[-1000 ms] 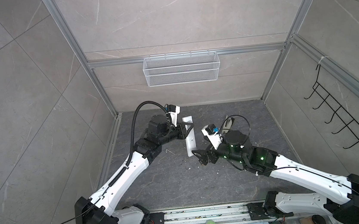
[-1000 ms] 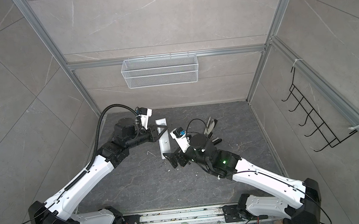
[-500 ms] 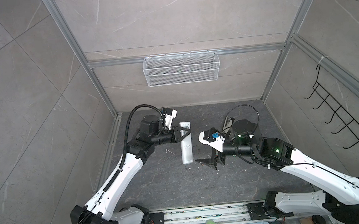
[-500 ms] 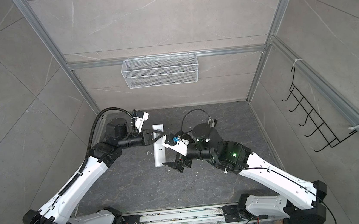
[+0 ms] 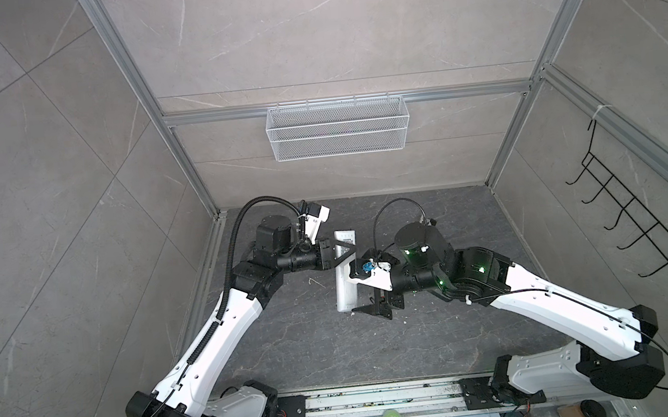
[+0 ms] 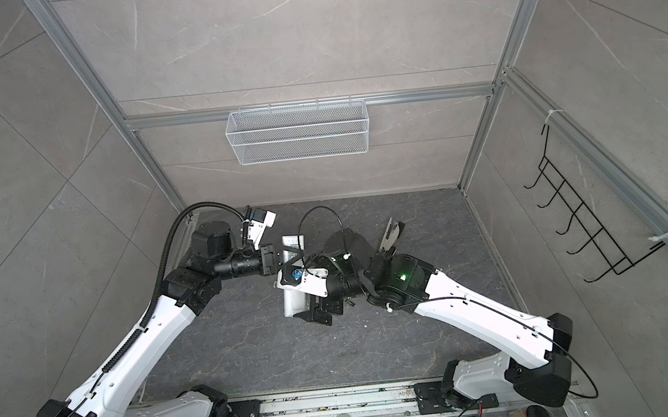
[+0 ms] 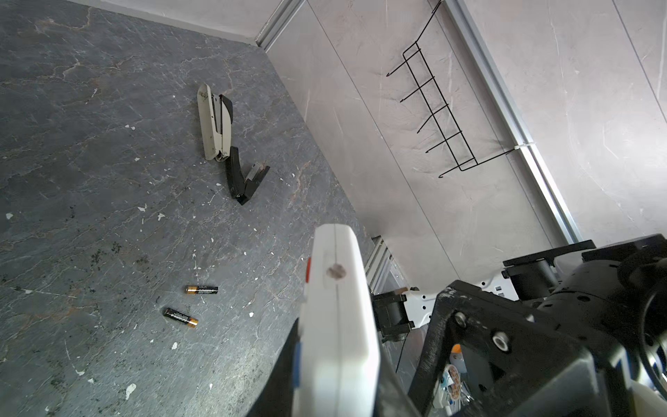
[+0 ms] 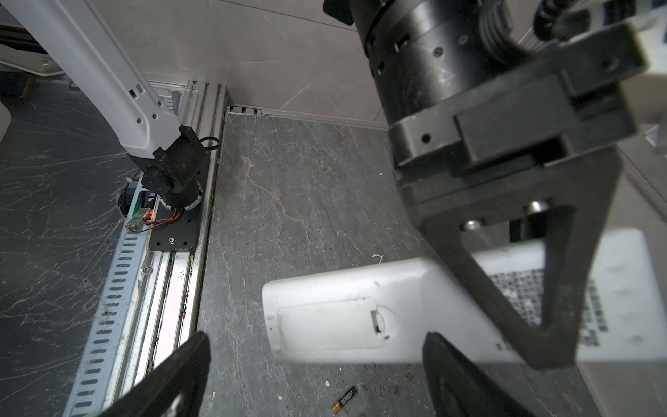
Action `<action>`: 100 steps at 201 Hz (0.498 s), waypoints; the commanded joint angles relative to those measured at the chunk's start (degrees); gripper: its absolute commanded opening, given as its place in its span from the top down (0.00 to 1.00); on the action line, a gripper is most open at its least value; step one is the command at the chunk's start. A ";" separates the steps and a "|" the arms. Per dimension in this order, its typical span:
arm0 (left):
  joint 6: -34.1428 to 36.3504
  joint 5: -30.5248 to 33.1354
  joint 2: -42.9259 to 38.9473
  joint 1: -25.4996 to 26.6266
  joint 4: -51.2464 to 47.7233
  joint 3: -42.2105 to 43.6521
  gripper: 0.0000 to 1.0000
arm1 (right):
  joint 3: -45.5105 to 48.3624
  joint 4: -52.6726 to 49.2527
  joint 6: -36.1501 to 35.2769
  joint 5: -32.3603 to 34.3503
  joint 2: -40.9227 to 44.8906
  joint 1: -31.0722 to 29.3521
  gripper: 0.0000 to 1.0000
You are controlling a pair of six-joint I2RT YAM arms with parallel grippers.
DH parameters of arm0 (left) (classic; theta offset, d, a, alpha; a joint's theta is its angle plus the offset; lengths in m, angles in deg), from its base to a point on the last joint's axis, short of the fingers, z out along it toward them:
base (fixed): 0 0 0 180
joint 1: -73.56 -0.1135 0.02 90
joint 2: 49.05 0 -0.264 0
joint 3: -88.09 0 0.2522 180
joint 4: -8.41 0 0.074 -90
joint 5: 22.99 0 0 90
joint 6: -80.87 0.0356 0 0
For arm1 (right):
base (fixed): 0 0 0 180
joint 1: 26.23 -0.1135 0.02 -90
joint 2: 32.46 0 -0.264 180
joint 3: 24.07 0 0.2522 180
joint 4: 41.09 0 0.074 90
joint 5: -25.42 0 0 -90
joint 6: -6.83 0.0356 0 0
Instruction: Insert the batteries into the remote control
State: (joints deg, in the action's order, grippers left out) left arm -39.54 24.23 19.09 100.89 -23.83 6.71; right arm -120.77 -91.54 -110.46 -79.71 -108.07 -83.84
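Above dark stone tabletop (image 7: 108, 144) with both batteries (image 7: 201, 289) loose on it, hold remote control (image 5: 346, 296) steady, back up, and hook the latch notch of its shut battery cover (image 8: 325, 328) with one fingertip, not a squeeze. Firm clamp of left gripper (image 5: 341, 254) across remote control, clear of tabletop; right gripper (image 8: 314, 344) spread wide beside cover end, empty.

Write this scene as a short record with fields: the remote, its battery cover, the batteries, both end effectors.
remote control: held off the table
battery cover: in place, closed
batteries: two, loose on the table, apart
left end effector: shut on the remote control
right end effector: open, by the remote's cover end
stapler: opened out, on the table
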 commanded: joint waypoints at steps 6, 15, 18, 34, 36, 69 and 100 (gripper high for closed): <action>-0.38 -3.18 -0.86 -0.35 2.19 -1.91 1.00 | -1.44 -1.46 -1.36 1.45 -1.45 -0.84 0.10; -0.74 -3.35 -0.88 -0.35 2.65 -1.82 1.00 | -1.37 -1.50 -1.39 1.51 -1.79 -0.98 0.12; -0.80 -3.36 -0.91 -0.35 2.78 -1.82 1.00 | -1.35 -1.46 -1.37 1.50 -1.86 -1.01 0.12; -1.25 -3.55 -0.93 -0.35 3.29 -1.82 1.00 | -1.27 -1.28 -1.34 1.73 -2.16 -1.29 0.13; -1.28 -3.54 -0.98 -0.35 3.41 -1.82 1.00 | -1.33 -1.28 -1.34 1.76 -2.21 -1.35 0.13; -2.18 -4.24 -1.02 -0.35 4.56 -1.60 1.00 | -1.24 -0.92 -1.41 2.68 -2.75 -1.68 0.13; -3.05 -4.65 -1.47 -0.35 5.67 -1.29 1.00 | -1.20 -1.09 -1.41 3.80 -3.55 -2.16 0.13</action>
State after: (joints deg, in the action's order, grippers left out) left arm -40.85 22.65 19.11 100.87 -22.43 6.71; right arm -120.79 -91.52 -111.31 -77.57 -110.47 -85.48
